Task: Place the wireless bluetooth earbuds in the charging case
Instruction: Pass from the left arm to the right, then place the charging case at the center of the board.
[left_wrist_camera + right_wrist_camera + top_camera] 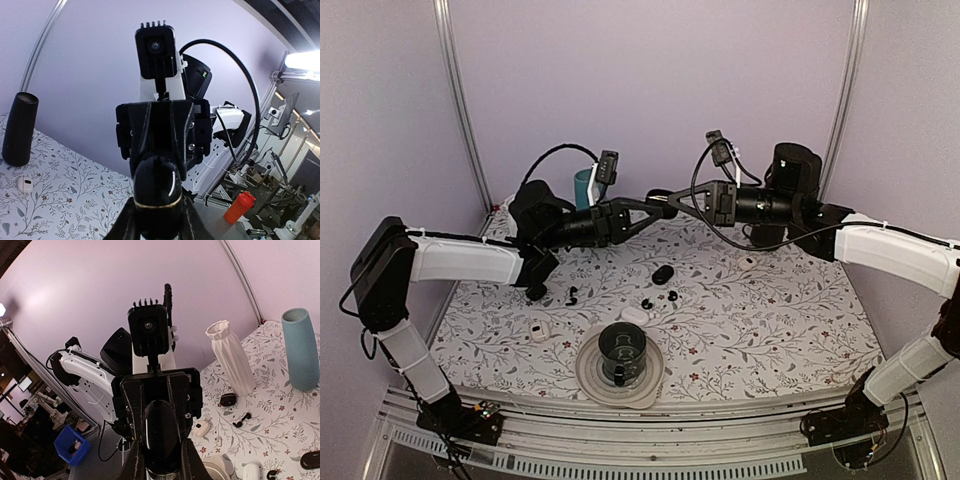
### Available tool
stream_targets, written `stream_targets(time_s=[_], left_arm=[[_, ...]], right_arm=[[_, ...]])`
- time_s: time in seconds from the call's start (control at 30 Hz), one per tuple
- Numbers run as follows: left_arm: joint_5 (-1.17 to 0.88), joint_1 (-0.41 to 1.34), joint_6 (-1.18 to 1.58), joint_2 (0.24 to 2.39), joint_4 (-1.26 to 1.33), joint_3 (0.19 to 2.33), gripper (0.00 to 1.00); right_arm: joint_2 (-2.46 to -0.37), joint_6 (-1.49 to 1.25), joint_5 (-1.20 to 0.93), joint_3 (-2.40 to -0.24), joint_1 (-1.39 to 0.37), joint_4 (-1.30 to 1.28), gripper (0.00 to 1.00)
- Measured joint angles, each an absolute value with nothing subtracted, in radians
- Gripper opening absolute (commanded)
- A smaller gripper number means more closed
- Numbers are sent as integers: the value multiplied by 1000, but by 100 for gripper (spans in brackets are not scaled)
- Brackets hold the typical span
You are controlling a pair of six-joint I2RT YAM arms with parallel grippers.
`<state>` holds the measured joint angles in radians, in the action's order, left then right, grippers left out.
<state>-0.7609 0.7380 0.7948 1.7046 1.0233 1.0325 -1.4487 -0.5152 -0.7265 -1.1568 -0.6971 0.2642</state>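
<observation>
A: Earbuds (646, 303), where are they?
B: Loose on the flower-patterned table (770, 330), tiny black pieces just beside a white case (634, 315) and near a closed black case (662, 273), behind the cup (621, 352) on its plate (590, 375). Another earbud (572, 295) lies further left.
A: And the charging case (157, 182)?
B: Up in the air between both arms. The left gripper (158, 207) pinches one end, and the right gripper (161, 455) has its jaws pressed on the opposite end.
A: Lid open?
B: Cannot tell.
</observation>
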Motion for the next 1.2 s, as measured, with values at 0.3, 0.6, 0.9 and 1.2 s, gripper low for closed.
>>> stream_targets(time_s=[0.3, 0.6, 0.9, 1.2], left_arm=[[-740, 736, 771, 1703, 981, 1034, 55], [-646, 732, 658, 1649, 832, 1019, 93], [-557, 725, 550, 1523, 719, 949, 96], [-513, 696, 469, 1411, 614, 908, 96]], right_arm=[[-1449, -530, -709, -1139, -696, 262, 4], [-1442, -566, -648, -1063, -664, 255, 4], [-1364, -638, -546, -862, -503, 262, 4], [-1351, -710, -445, -680, -313, 251, 4]])
